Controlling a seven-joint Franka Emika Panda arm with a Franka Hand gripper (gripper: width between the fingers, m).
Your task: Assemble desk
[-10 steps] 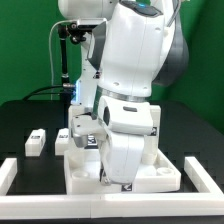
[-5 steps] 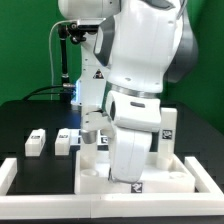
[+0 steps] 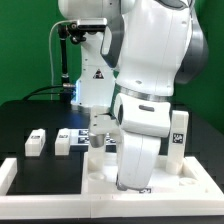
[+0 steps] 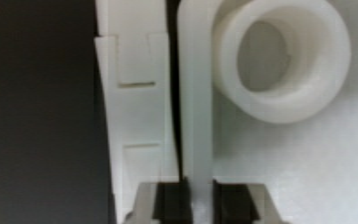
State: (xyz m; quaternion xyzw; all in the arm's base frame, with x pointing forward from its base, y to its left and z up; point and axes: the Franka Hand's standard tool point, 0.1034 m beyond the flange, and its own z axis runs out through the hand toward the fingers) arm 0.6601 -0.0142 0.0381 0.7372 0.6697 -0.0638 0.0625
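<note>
The desk's white tabletop (image 3: 98, 176) lies low at the front of the exterior view, half hidden behind the arm's big white wrist. In the wrist view my gripper (image 4: 195, 196) is shut on the tabletop's thin upright rim (image 4: 195, 110), with a dark finger (image 4: 158, 203) on each side of it. A round raised socket (image 4: 274, 60) of the tabletop shows beyond the rim. A tagged white leg (image 3: 179, 132) stands upright at the tabletop's right end, and another (image 3: 97, 136) near its left end. Two loose legs (image 3: 36, 142) (image 3: 63, 141) rest on the black table to the exterior view's left.
White border rails run along the front left (image 3: 12, 176) and right (image 3: 204, 172) of the black table. The arm's base column (image 3: 92, 80) and a dark camera stand (image 3: 66, 55) rise behind. A green wall closes the back.
The arm has swung toward the exterior view's right, and the tabletop with its upright legs has shifted right with it. The two loose legs have stayed put.
</note>
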